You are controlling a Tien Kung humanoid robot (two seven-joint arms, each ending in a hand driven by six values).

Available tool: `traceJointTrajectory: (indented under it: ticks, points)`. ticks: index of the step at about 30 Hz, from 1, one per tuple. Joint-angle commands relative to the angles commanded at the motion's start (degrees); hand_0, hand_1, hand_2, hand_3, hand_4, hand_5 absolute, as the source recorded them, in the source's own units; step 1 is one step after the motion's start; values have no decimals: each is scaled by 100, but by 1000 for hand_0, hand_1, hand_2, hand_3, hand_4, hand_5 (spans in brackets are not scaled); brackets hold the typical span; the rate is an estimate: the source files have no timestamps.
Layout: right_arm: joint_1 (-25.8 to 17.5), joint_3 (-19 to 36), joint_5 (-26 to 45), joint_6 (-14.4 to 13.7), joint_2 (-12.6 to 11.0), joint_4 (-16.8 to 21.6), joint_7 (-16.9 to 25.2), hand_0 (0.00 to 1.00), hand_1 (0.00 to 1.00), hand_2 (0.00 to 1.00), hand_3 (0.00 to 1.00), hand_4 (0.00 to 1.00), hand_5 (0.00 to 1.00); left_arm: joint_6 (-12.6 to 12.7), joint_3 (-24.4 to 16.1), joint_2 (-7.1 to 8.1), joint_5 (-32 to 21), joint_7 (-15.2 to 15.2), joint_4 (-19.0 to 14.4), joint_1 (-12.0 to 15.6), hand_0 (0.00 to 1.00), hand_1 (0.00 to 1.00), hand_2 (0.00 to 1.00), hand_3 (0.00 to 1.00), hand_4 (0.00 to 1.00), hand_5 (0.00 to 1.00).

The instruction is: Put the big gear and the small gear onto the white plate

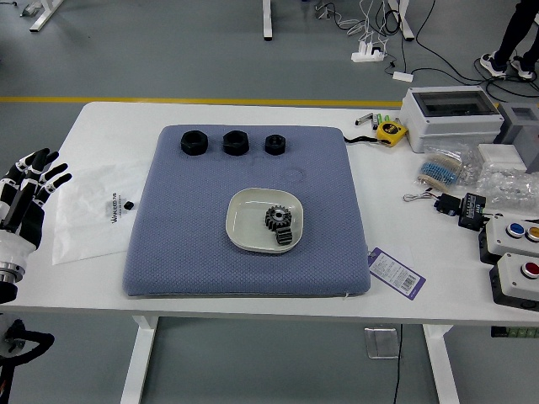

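My left hand (pixel 35 195) is at the left edge of the table, its fingers spread and holding nothing. Well to its right, the white plate (pixel 244 220) lies on the blue-grey cushion. Two dark gears rest inside that plate, touching or nearly touching: the big gear (pixel 278 217) with its round toothed face up, and the small gear (pixel 284 236) just below it, seemingly on its side. No right hand shows.
Three black round pieces (pixel 236 143) line the far part of the cushion (pixel 185 244). A plastic bag (pixel 84 227) lies left of it. A tag (pixel 396 273), tape measure (pixel 391 131), white box (pixel 450 118) and button boxes (pixel 515 282) are to the right.
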Motion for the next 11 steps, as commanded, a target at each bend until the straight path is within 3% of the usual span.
traceJointTrajectory:
  ticks: [1,6,7,11]
  points:
    - [-6,4,-7,5,0,0,-2,745,787,856,860,925,823,-16,3,-1,-105,5,10,12,823,857,899,824,994,689]
    - [-48,-21,-14,-8,9,-1,-4,745,787,856,860,925,823,-171,-38,3,-464,-28,70,75,823,857,899,824,994,689]
    - [-57,-27,-13,-16,11,-1,0,743,784,854,861,933,832,-202,-49,6,-474,-22,73,82,874,920,955,857,998,823]
    - [-74,-52,-12,-44,22,-3,16,743,784,854,861,933,832,-258,-61,17,-473,19,76,92,874,920,955,857,998,823]
